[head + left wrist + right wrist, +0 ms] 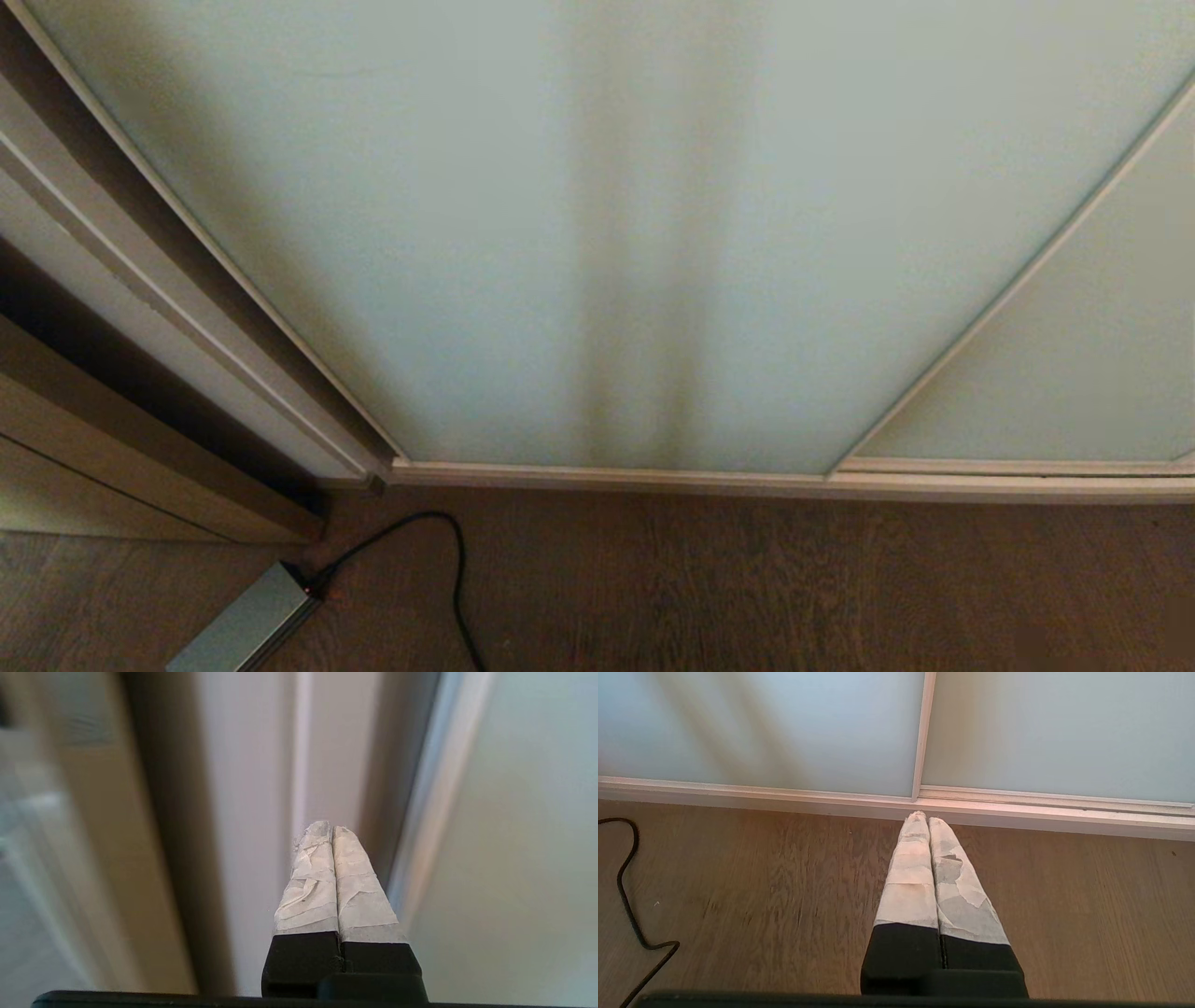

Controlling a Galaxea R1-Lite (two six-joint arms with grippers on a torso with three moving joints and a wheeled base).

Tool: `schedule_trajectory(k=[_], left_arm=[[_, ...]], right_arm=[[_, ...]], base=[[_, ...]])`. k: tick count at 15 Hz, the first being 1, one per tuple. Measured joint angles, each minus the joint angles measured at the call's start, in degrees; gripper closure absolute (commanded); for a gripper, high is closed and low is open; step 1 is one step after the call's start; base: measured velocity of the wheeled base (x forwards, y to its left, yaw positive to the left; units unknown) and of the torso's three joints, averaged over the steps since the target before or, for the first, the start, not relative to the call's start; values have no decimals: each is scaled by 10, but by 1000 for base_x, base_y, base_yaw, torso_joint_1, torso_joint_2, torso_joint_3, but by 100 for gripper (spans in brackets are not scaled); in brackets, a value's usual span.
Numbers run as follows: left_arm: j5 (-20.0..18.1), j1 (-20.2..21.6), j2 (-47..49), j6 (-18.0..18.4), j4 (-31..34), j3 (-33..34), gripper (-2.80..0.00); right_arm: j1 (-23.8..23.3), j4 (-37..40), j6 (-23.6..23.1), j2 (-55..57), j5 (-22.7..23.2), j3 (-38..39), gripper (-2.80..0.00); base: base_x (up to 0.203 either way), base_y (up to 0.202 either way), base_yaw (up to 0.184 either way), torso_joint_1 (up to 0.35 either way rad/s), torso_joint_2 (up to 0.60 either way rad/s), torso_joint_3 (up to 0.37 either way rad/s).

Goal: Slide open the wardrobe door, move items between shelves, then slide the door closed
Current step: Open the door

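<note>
Head view: found the sliding wardrobe door closed, filling the centre and top of the frame, its cream left edge slanting from upper left to lower left beside the brown wooden door frame. Noted a 2nd glass panel tucked behind it at the right. Saw no shelves anywhere; judged them hidden behind the frosted glass, so no items could be reached until the door slid aside. Saw neither arm in this view. Spotted a dark cable and a grey box on the wooden floor at lower left, apart from the bottom rail. Left wrist view: caught the left gripper with its 2 taped fingers pressed together on nothing, aimed at the pale strip just beside the door's cream edge; could not tell any contact. Judged the closed jaws deliberate: a slim, stiff tip suited to hooking or pushing that edge sideways. Right wrist view: found the right gripper likewise closed and empty, hanging over the floor near the rail where the 2 panels met, probably parked out of the way.
</note>
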Motion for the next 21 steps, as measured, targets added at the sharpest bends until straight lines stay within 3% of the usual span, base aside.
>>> schedule_trajectory(k=[7,11,17,21], left_arm=[[-14,1,67,-2,5,-95,0],[-54,11,85,-3,7,-107,0],[-65,36,141,-3,16,-172,0],[-96,39,157,-3,18,-180,0]], right_arm=[[0,0,0,0,0,0,0],[0,0,0,0,0,0,0],[0,0,0,0,0,0,0],[0,0,0,0,0,0,0]], base=[[0,0,0,0,0,0],[0,0,0,0,0,0],[0,0,0,0,0,0],[0,0,0,0,0,0]])
